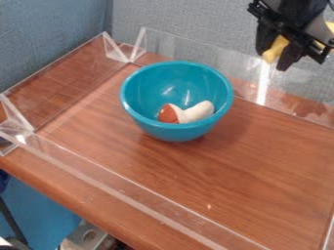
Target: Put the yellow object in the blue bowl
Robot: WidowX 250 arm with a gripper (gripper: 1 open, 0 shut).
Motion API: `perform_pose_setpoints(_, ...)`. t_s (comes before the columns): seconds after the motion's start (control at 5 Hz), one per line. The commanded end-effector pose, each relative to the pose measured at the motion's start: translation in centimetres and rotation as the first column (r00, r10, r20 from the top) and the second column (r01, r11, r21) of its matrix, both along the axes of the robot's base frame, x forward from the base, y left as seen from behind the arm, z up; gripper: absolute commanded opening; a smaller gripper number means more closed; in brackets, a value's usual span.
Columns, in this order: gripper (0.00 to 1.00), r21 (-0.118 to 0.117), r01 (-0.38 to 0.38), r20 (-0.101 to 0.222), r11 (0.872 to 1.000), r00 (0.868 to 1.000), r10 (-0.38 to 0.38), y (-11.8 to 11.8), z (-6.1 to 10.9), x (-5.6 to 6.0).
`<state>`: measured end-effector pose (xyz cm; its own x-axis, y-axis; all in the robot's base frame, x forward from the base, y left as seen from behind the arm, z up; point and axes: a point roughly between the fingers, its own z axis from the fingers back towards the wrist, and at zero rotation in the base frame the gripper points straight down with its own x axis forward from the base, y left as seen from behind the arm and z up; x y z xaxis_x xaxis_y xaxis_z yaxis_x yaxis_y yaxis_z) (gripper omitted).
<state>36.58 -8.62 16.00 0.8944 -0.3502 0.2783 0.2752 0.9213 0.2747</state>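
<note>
The blue bowl [177,88] stands on the wooden table, left of centre and toward the back. A small red-and-white piece [185,112] lies inside it. My gripper [290,51] hangs in the air at the top right, above and to the right of the bowl. It is shut on the yellow object [272,47]. Yellow shows between the dark fingers and beyond the gripper at the right edge of the picture; the rest is hidden by the gripper.
Low clear acrylic walls [156,200] ring the wooden table [196,176], with triangular brackets at the back left corner [125,46] and the left side [14,122]. A blue-grey panel stands behind the table on the left.
</note>
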Motion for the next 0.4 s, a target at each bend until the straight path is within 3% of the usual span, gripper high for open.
perform_pose_setpoints(0.0, 0.00, -0.022, -0.106, 0.104, 0.994, 0.989, 0.108, 3.3, 4.1, -0.2)
perform_pose_setpoints(0.2, 0.00, -0.016, -0.228, 0.102, 0.974, 0.968, 0.229, 8.2, 3.2, -0.9)
